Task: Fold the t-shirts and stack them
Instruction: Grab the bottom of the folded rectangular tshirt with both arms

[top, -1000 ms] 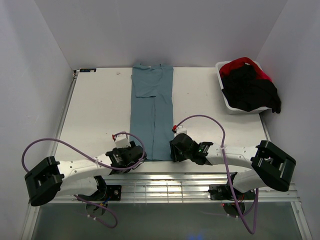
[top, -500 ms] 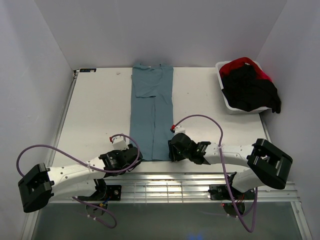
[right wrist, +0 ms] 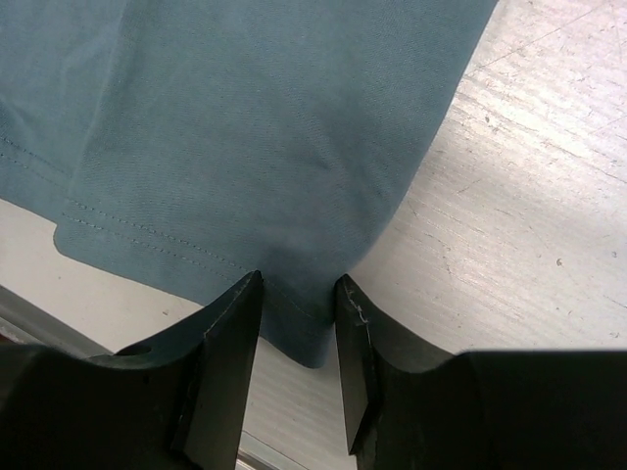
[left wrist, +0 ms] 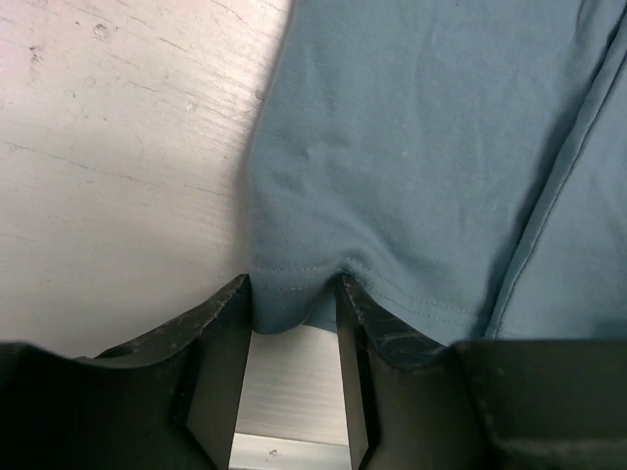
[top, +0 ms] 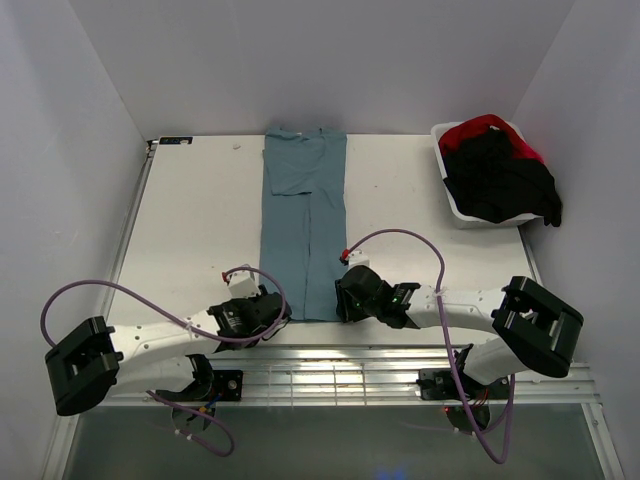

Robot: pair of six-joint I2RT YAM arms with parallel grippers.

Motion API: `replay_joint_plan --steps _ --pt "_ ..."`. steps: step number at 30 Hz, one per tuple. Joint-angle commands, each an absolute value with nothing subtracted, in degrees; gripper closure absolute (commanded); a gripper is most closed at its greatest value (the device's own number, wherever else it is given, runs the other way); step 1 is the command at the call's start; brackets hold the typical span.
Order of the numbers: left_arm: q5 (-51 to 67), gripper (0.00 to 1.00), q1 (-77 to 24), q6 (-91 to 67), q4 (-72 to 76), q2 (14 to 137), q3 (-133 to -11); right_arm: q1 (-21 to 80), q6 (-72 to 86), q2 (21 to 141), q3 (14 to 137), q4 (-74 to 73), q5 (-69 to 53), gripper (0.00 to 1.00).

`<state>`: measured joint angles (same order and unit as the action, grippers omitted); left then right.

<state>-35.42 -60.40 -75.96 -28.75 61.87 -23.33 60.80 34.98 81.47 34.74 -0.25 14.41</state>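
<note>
white table (top: 190,230) bears long folded teal t-shirt (top: 303,230); left gripper (left wrist: 294,299) and right gripper (right wrist: 299,294) pinch its hem.

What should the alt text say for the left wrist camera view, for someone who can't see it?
The near hem corner of a teal-blue t-shirt bunches between the two black fingers of the left gripper. The shirt spreads flat upward and to the right over a scuffed white table, which shows bare on the left.
</note>
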Motion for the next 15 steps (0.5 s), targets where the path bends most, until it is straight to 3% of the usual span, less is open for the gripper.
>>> replay_joint_plan --steps 1,2,3,5,6,15 --pt "-30.9 0.51 -60.5 -77.3 -32.6 65.5 -20.9 61.3 35.9 81.8 34.5 -3.3 14.1 0.59" --pt "-30.9 0.55 -60.4 -77.3 -32.5 65.7 -21.1 61.3 35.8 81.9 34.6 -3.4 14.1 0.65" --pt "-30.9 0.73 -60.4 -77.3 -32.6 66.1 -21.3 61.3 35.8 82.1 34.6 -3.6 14.0 0.73" --pt "-30.8 0.91 -60.4 -77.3 -32.7 66.8 -21.5 61.3 35.9 82.4 34.6 -3.9 14.0 0.90" --pt "-30.8 1.00 -60.4 -77.2 -32.7 67.0 -21.7 61.3 35.9 82.5 34.6 -4.0 13.9 0.92" --pt "-29.0 1.00 -60.8 -74.5 -35.1 64.9 -24.3 61.9 36.6 77.5 36.4 -8.3 19.4 0.92"
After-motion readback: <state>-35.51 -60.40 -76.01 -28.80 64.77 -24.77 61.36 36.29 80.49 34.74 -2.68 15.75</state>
